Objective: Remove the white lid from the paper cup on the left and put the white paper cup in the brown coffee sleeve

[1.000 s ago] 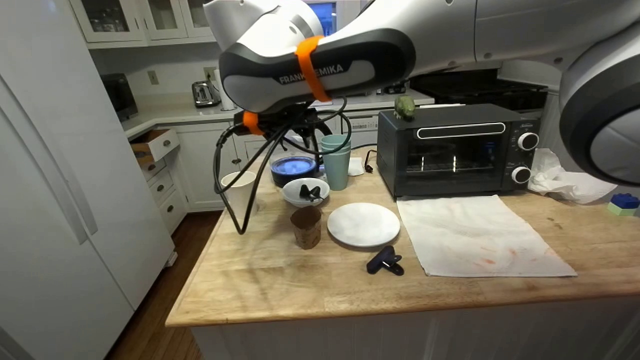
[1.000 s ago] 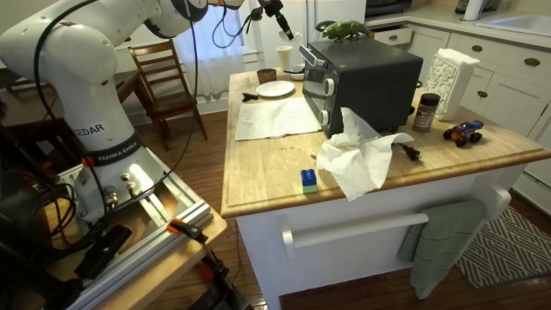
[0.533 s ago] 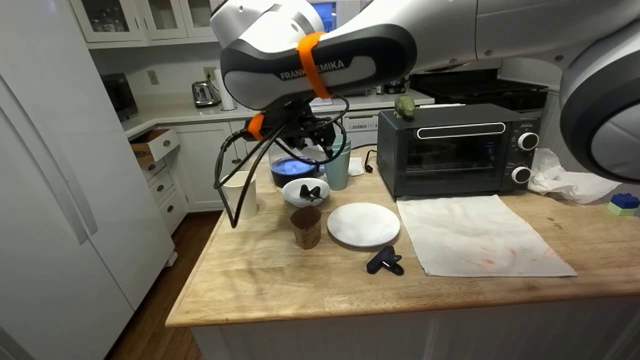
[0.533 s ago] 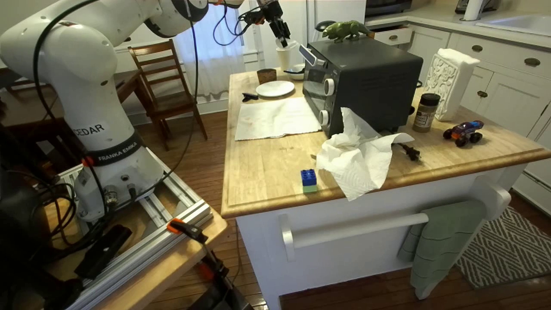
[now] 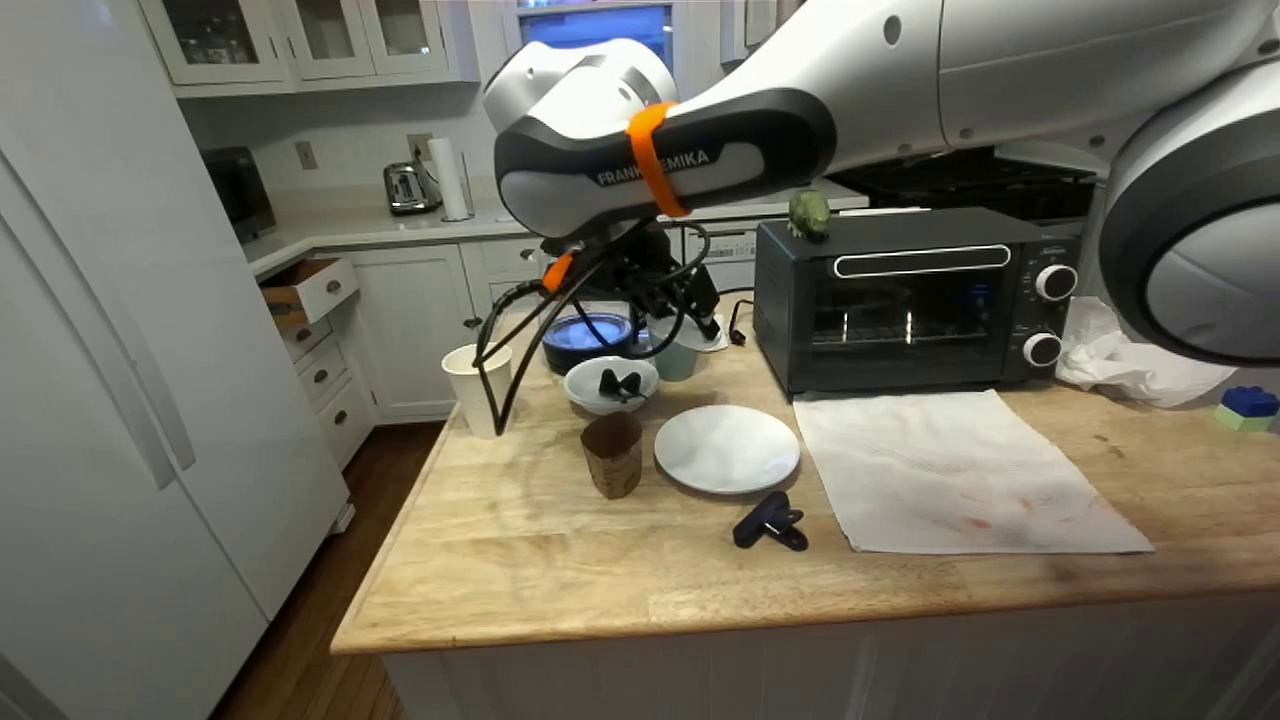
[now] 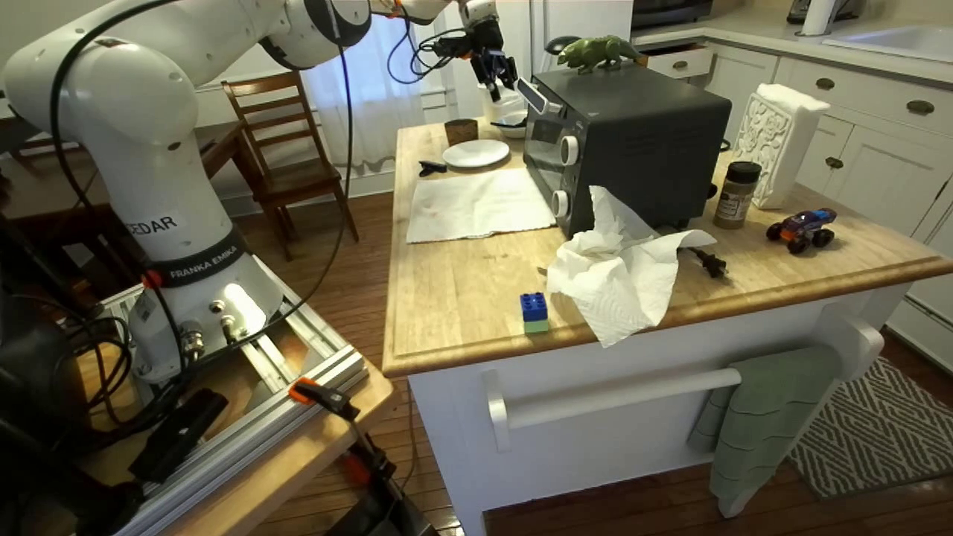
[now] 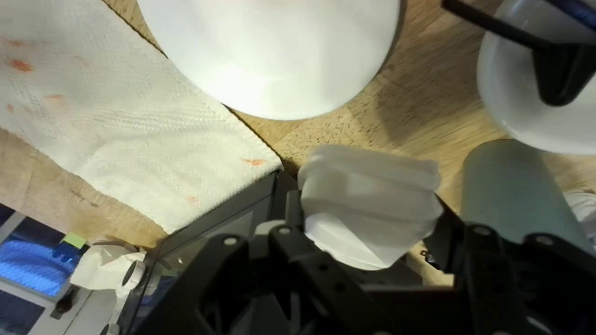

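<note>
White lid [image 7: 370,202] sits pinched in the gripper [image 7: 368,216], right of centre in the wrist view; the paper cup [image 5: 470,395] stands mid-left in an exterior view, brown sleeve [image 5: 614,462] below centre.

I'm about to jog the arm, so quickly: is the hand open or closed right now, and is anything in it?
Hand: part open, holding the white lid.

White lid [image 7: 370,204]: ridged, clamped in claw [image 7: 370,216] above table [image 5: 520,575]. White paper cup [image 5: 468,395]: plain, tapered, lidless, upright, table's left edge. Brown coffee sleeve [image 5: 614,465]: cardboard, open-topped, upright, right of cup, nearer.
</note>
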You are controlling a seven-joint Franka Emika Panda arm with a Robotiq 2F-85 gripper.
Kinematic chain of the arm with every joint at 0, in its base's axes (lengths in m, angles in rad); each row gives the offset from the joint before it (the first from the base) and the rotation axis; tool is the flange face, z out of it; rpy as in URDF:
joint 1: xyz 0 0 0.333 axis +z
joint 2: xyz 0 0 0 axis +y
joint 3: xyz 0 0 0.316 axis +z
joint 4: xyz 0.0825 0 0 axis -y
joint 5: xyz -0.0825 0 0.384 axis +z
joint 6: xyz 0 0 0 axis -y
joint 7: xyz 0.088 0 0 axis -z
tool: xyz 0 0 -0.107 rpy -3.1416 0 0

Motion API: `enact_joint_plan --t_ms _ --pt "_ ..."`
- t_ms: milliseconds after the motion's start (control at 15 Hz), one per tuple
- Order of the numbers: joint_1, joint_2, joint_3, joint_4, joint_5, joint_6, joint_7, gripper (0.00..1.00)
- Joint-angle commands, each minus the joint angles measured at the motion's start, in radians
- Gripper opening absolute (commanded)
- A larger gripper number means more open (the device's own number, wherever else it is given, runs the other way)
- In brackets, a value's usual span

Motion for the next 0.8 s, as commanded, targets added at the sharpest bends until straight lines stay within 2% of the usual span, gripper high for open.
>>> enact_joint_plan --t_ms 0,200,267,333,400,533,733 --pt "-0.047 0.047 0.027 0.0 -0.011 0.022 0.025 0.61" --pt "-0.076 0.094 0.042 -0.001 -0.001 0.022 0.02 0.61" --pt "-0.084 0.108 0.045 -0.002 0.0 0.025 0.018 0.65" --pt "-0.088 0.117 0.048 -0.002 0.0 0.028 0.017 0.73" --pt "-0.091 0.122 0.048 -0.002 -0.001 0.035 0.015 0.84" --pt "-0.092 0.123 0.048 -0.002 -0.003 0.045 0.009 0.98" --pt "-0.09 0.104 0.049 0.001 0.0 0.073 0.012 1.0"
